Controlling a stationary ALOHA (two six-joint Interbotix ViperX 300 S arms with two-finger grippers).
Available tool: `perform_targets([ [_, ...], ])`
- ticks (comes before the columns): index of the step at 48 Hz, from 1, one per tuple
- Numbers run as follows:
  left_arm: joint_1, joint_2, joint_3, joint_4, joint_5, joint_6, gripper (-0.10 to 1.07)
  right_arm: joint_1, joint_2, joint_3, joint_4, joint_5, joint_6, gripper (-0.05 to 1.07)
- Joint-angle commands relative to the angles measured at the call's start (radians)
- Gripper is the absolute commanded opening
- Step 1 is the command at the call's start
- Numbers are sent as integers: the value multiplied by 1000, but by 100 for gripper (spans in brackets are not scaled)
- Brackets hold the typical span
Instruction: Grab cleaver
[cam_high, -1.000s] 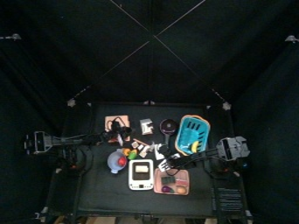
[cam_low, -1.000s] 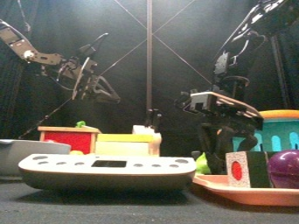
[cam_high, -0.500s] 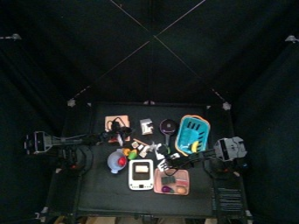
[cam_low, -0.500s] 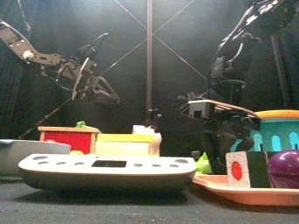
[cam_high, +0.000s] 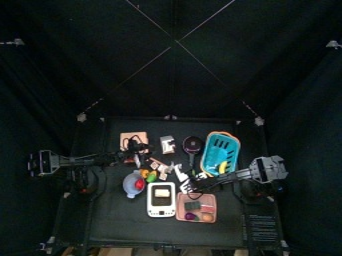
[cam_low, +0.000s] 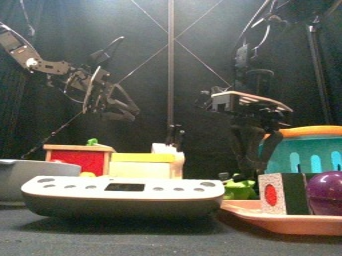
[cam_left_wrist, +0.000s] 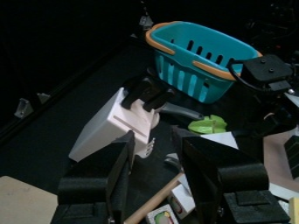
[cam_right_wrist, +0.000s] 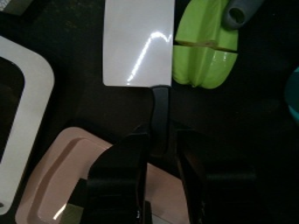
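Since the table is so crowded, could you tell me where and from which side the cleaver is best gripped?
Grip the cleaver by its narrow black handle, probably from straight above: the wide blade is held flat, and the right gripper already straddles the handle, with the pink tray and green toy crowding its sides.

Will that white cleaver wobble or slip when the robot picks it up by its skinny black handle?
The cleaver looks stiff, so it probably won't flop. Its wide blade sits far from the thin handle where the right end effector straddles it, so it may droop blade-first. The blade shines, so it looks smooth and could slide. Held just above the table, it shouldn't roll.
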Motion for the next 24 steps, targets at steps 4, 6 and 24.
perform_targets([
  [4,0,-6,-14,0,-11,2,79,3,-49,-21,-5,44,-2,61],
  [6,2,-6,-14,0,-11,2,79,3,-52,-23,-5,49,-2,61],
  [24,-14,-14,-15,77,-98,-6,79,31,-121,-48,-89,117,-3,61],
])
